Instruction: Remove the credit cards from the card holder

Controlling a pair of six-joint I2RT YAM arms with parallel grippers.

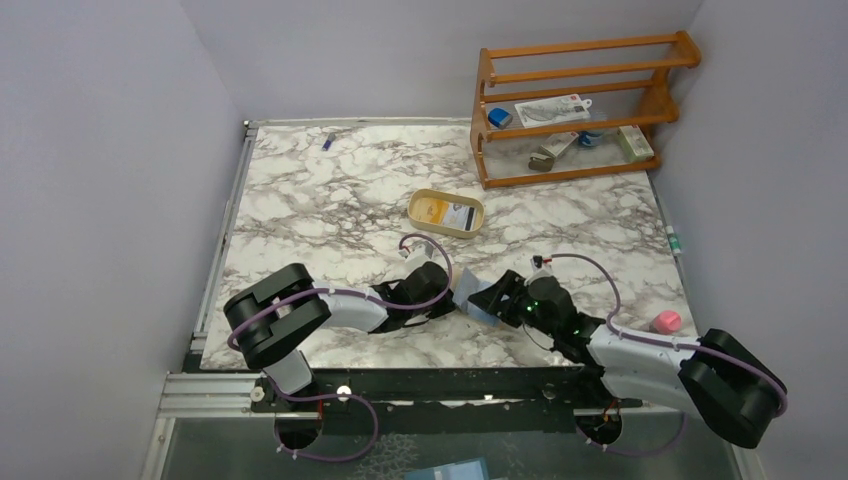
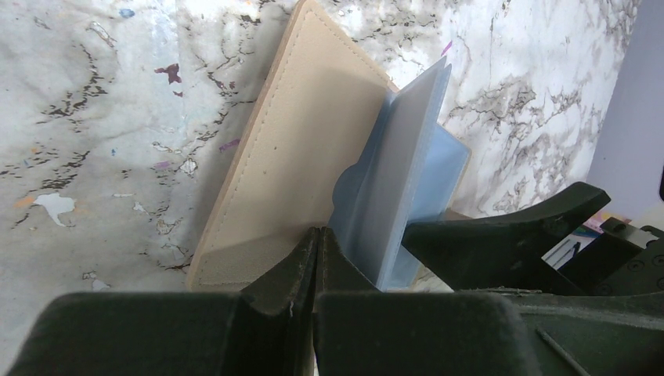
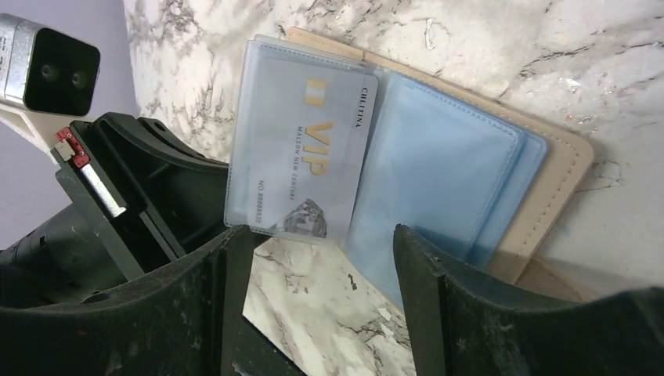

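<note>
Right wrist: "VIP" and "CHLITINA" are read on the credit card [image 3: 313, 149] sleeved in the card holder [image 3: 560, 168], which is touched by the left gripper [image 2: 317, 243]. The right gripper [image 3: 321, 239] is spread.

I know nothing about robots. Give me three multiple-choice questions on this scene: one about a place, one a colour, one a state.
1. Where is the wooden rack? A near edge; B far right corner; C far left corner.
2. The card holder's inner sleeves are: A pale blue; B red; C green.
3. The right gripper is: A shut on a card; B open; C out of view.
B, the top view shows it back right; A, both wrist views show blue; B, its jaws stand apart.
</note>
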